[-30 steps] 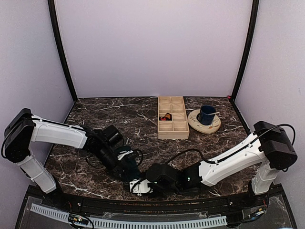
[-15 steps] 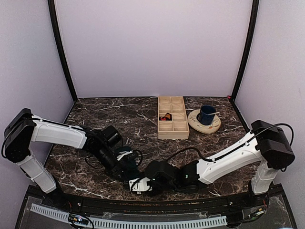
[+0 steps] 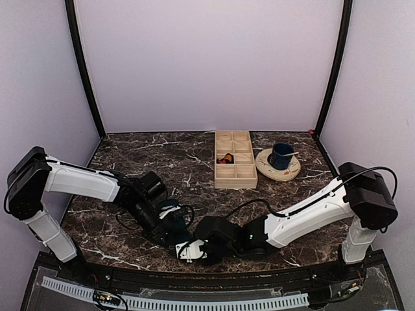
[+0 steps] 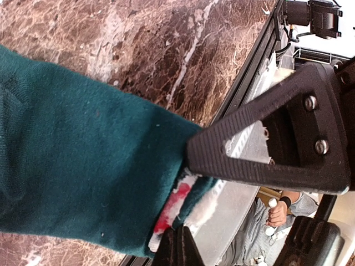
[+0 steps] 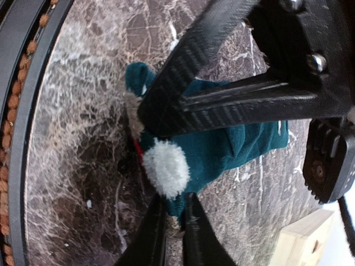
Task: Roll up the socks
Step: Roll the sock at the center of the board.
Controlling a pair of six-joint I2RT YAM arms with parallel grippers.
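The socks (image 4: pixel 83 155) lie bunched at the table's near edge, a dark teal layer on top. A red and white scrap (image 4: pixel 175 205) peeks out beneath it. My left gripper (image 4: pixel 184 194) is shut on that end. In the right wrist view the teal socks (image 5: pixel 233 147) carry a white fluffy tuft (image 5: pixel 166 166). My right gripper (image 5: pixel 161 160) has one finger to the left and one to the right of this end, pressed against the fabric. From above, both grippers, left (image 3: pixel 172 223) and right (image 3: pixel 187 251), meet over the socks and hide them.
A wooden compartment tray (image 3: pixel 233 167) stands at the back centre. Beside it a dark blue mug (image 3: pixel 282 155) sits on a round plate (image 3: pixel 269 171). The black front rail (image 5: pixel 22 138) runs close to the socks. Cables loop near both wrists.
My right gripper has slid a little left along the front edge and its jaws have narrowed onto the sock end. The left arm has stayed put.
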